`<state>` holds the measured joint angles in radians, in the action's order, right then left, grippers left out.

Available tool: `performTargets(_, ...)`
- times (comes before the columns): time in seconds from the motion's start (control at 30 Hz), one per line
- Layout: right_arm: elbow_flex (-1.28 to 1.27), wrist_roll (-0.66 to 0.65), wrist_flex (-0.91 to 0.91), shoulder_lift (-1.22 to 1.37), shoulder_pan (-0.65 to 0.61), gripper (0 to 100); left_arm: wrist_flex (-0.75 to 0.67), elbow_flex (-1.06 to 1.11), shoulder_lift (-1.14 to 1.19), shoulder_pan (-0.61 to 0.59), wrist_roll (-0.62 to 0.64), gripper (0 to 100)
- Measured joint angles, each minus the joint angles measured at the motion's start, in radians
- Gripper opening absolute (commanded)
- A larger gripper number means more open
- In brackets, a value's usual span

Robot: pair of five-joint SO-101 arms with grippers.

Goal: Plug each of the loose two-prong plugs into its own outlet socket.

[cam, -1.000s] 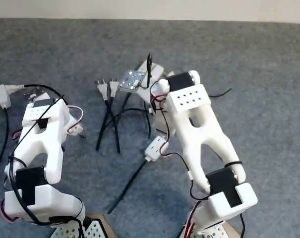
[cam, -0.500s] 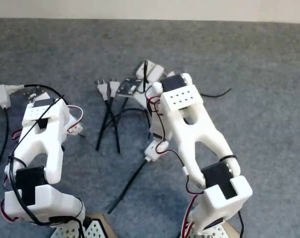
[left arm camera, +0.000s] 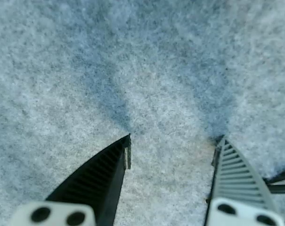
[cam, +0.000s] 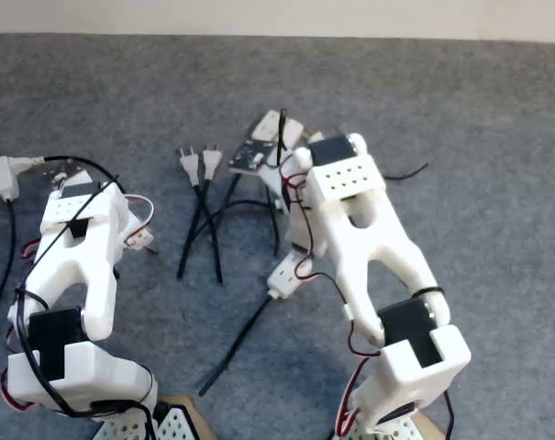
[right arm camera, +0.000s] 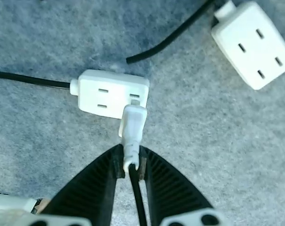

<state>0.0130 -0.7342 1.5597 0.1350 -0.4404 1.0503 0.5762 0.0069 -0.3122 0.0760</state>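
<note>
Right gripper: fingers pressed onto a white plug, pinching its rear end where its black cable exits. The plug's nose touches the edge of a white outlet block, right at one pair of slots. Prongs are hidden, so I can't tell if they're seated. That block's own black lead runs off its opposite end. A second outlet block lies well apart from it, slots facing up. Left gripper: fingers spread wide over grey carpet. High view: right arm is stretched toward the middle of the table. Left arm is stretched forward over the left side of the table, well apart from the plugs. A loose plug and a second loose plug lie side by side between the arms, prongs pointing away from the bases, black leads trailing back. The gripped plug's outlet block sits just beside the right arm, partly under it. White connector on a black lead at the far left; can't tell plug or socket.
</note>
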Motion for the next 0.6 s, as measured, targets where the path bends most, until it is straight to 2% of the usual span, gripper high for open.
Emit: performTargets(0.6, -0.091, 0.000, -0.072, 0.040, -0.012, 0.5, 0.000, 0.000, 0.000, 0.000, 0.000, 29)
